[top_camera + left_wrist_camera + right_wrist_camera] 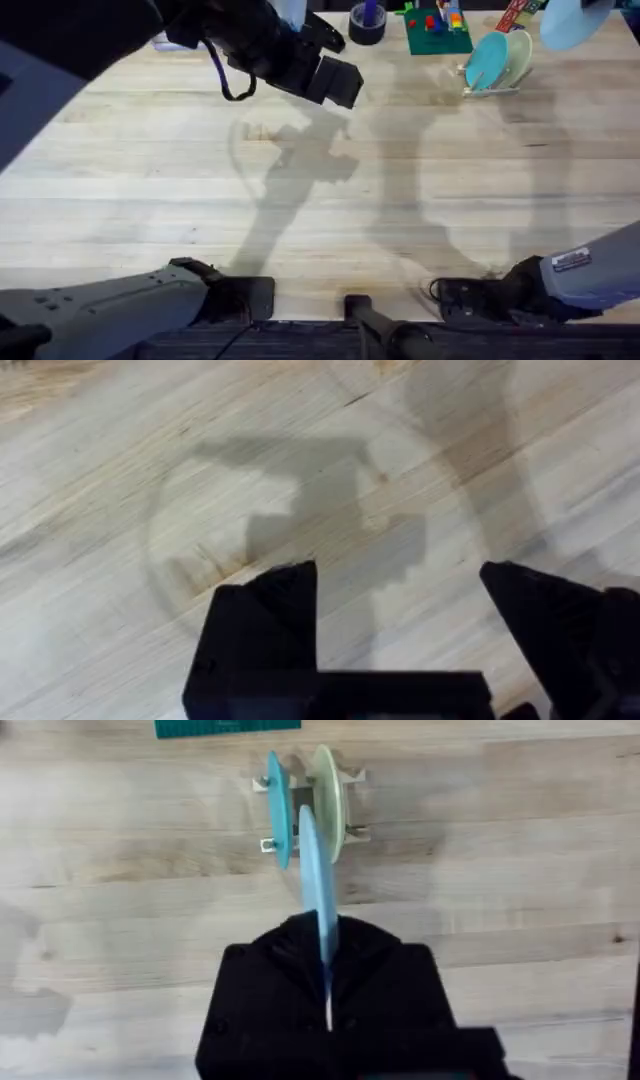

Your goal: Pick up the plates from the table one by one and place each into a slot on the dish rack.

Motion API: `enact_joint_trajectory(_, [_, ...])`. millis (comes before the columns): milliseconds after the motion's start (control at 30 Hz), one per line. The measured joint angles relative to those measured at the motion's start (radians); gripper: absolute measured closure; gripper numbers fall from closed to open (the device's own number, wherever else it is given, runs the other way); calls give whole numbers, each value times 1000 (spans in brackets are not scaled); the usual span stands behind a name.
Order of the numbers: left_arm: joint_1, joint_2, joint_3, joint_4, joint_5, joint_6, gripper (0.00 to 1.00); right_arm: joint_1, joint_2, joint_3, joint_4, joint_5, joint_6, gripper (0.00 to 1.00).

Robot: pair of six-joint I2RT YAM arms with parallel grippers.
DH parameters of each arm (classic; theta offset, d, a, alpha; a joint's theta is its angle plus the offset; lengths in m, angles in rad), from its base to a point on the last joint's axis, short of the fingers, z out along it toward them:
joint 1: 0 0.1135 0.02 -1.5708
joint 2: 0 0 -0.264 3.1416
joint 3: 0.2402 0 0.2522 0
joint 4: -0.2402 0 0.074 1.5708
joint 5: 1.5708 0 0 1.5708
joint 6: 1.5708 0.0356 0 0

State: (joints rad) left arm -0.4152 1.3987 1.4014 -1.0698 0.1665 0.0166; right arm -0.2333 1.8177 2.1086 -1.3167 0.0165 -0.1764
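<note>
My left pincer hangs released over bare counter, a wide stretch of planks open around it. Farther right, the rack stands near the counter's far edge, just beside a green board, holding a teal plate and a cream plate upright. My right pincer grips the blue plate on edge, above the rack.
</note>
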Motion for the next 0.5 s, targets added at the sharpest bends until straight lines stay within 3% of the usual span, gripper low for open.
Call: enact_joint_trajectory(500, [0, 0, 0, 0, 0, 0, 5, 1, 110, 0, 63, -6, 43, 973])
